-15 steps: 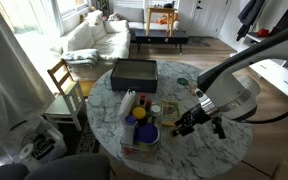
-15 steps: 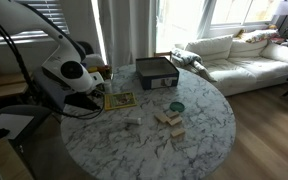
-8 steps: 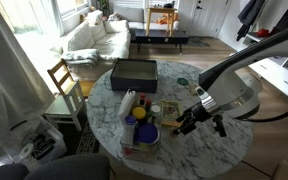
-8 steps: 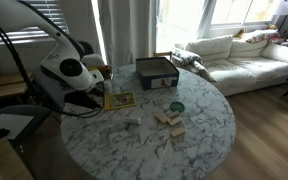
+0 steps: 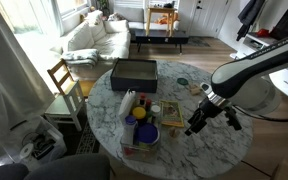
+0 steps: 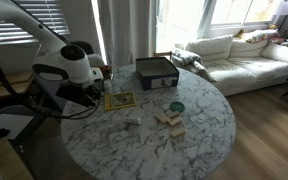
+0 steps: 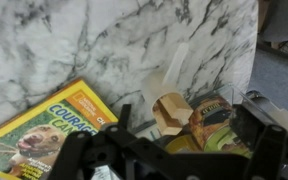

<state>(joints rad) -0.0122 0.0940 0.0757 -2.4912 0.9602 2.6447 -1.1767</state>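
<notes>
My gripper hangs open just above the marble table, with nothing between its fingers. It hovers beside a yellow-bordered book, the thing nearest to it. In the wrist view the book lies at lower left. A pale wooden block and a printed can show just past my gripper, whose dark fingers stand wide apart. In an exterior view the book lies right by the arm's head.
A dark box sits at the table's back. A clear container holds bottles and tins. A green coaster and stacked wooden blocks lie mid-table. A wooden chair stands beside the table.
The jaws have opened wide. The arm has drawn back and up a little from the book, which stays on the table.
</notes>
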